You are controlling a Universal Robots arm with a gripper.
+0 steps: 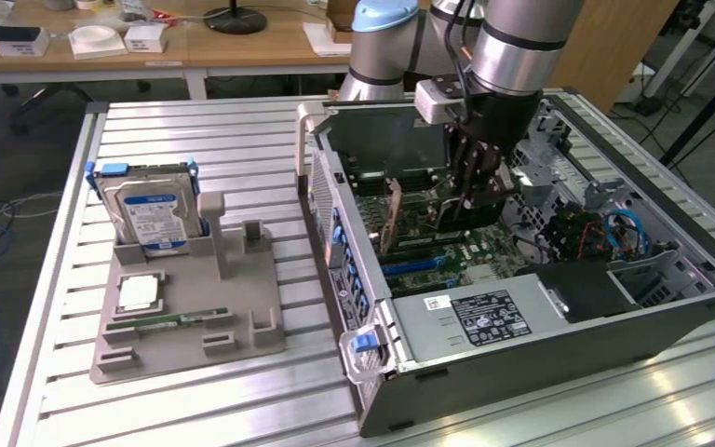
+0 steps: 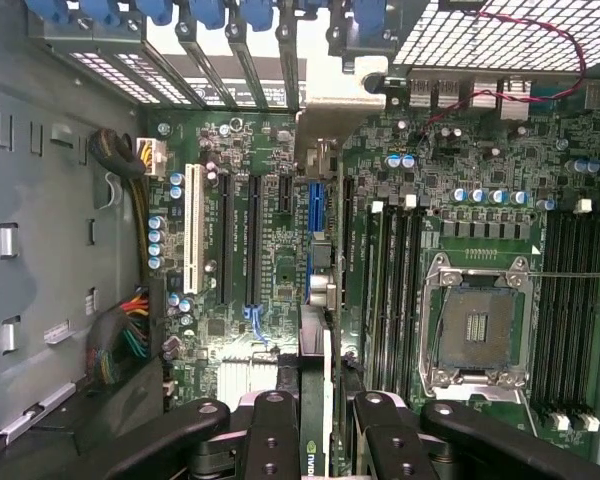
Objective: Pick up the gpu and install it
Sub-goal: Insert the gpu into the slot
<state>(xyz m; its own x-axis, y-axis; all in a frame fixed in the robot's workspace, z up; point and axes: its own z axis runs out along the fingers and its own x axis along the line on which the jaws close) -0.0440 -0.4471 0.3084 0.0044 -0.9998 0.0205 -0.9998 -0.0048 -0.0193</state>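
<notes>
Gripper [image 1: 473,197] hangs inside the open computer case [image 1: 655,321], low over the motherboard [image 1: 438,256], with its black fingers [image 2: 272,440] clamped on the gpu [image 2: 324,395]. In the wrist view the card stands edge-on between the 2 finger pads, its thin green edge running down toward the blue expansion slot [image 2: 317,215] directly below it. In the exterior view the gpu [image 1: 397,216] shows as an upright card held between the gripper's fingers, over the slots.

Beside the slot, the wrist view shows 2 black slots, a white slot [image 2: 192,228] and the bare CPU socket [image 2: 477,325] flanked by memory slots. Outside the case, toward the exterior view's left, a grey parts holder [image 1: 190,321] sits on the slatted metal table [image 1: 196,126]. It carries a hard drive [image 1: 149,216] with a blue label standing upright, and a memory stick [image 1: 165,321] lying flat.
</notes>
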